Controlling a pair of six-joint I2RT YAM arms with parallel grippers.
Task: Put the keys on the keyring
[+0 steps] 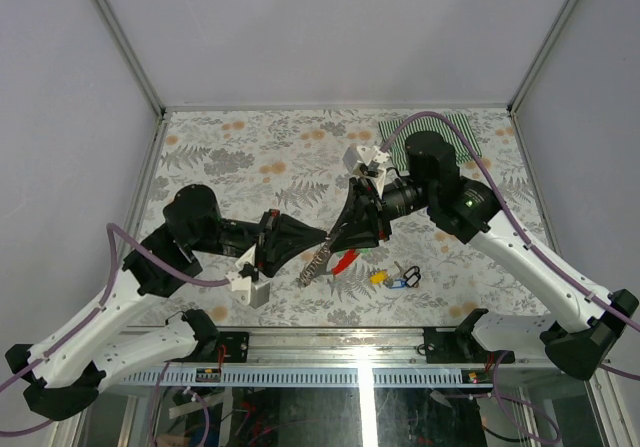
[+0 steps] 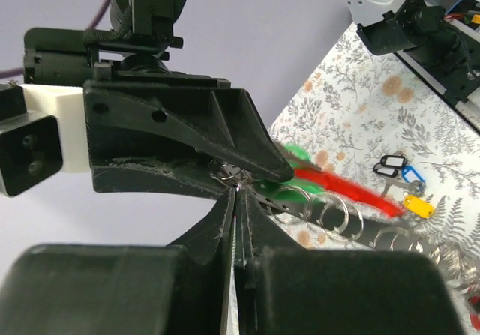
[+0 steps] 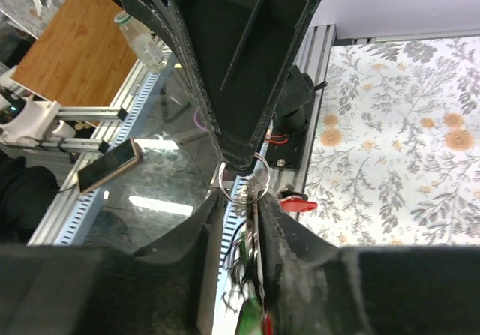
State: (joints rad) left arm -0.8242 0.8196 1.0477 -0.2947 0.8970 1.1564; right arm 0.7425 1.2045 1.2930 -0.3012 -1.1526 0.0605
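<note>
Two white-and-black arms reach inward from opposite sides and meet in the middle. The left arm (image 1: 120,307) folds at the elbow and stretches rightward with its wrist level. The left gripper (image 1: 323,236) has its fingers pressed flat together. The right arm (image 1: 530,257) arches over from the right, with its wrist angled down and leftward. The right gripper (image 1: 339,240) has its fingers slightly parted. The two sets of fingertips sit tip beside tip, crossing at an angle.

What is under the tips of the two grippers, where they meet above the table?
The keyring: its red clip and grey chain stick out beneath the tips. The left gripper and right gripper cover its upper end.
</note>
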